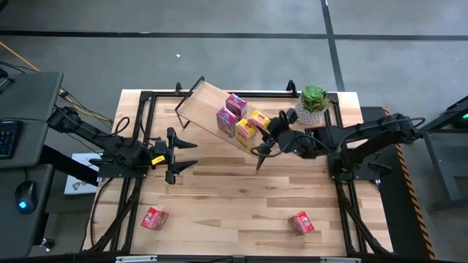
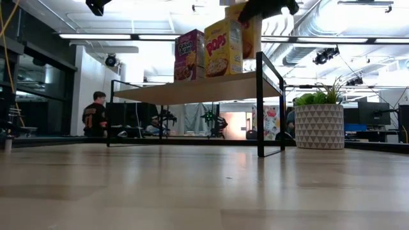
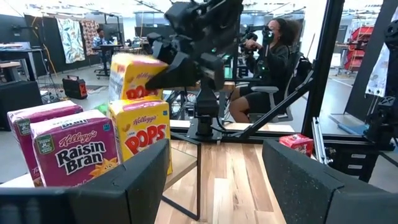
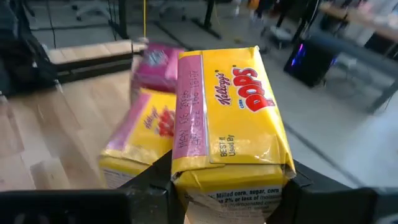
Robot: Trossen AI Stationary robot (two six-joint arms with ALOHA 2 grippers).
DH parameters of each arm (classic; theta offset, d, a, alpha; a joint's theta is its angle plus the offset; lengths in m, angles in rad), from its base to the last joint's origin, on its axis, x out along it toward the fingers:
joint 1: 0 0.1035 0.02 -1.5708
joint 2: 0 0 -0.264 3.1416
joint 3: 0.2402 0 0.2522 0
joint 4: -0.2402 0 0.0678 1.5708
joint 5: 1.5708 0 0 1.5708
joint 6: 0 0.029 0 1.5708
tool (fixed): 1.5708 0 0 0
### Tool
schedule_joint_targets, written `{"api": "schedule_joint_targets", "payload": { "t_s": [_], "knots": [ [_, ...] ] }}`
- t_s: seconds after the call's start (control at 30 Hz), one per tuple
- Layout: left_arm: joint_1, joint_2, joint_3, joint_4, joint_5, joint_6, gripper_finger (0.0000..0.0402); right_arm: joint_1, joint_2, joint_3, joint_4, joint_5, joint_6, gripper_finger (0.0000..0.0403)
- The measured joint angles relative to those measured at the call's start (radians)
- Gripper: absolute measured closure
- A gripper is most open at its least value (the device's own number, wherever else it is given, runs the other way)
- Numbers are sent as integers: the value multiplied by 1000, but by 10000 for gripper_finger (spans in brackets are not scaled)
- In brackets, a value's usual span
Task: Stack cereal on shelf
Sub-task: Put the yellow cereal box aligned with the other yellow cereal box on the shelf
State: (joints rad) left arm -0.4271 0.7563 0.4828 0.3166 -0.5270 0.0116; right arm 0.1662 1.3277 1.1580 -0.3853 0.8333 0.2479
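Right tool (image 4: 230, 180): clamps a yellow cardboard Pops cereal box (image 4: 233, 115) above the light-wood shelf (image 1: 206, 102), for stacking.
Left tool (image 1: 183, 155): wide, idle over the worktop (image 1: 234, 197).

Three cereal boxes (image 1: 238, 117) on shelf (image 1: 201, 102), two red (image 1: 154, 218) on tabletop.

We see an open lab/office: exposed ceiling ducts (image 2: 319, 25), strip lights, monitors (image 2: 374, 112), ppl seated at workstations (image 3: 273, 68).
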Motion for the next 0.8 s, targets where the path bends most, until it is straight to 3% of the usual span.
{"api": "schedule_joint_targets", "payload": {
  "t_s": [0.2, 0.43, 0.8],
  "knots": [
    [0, 0, 0, -3, 0, -7, 151, -61, 0, 0, -107, -75, 129, 260],
    [0, 0, 0, -3, 0, -7, 151, -101, 0, 0, -105, -181, 161, 260],
    [0, 0, 0, -2, 0, -8, 151, -133, 0, -38, -97, -189, 252, 260]
  ]
}}
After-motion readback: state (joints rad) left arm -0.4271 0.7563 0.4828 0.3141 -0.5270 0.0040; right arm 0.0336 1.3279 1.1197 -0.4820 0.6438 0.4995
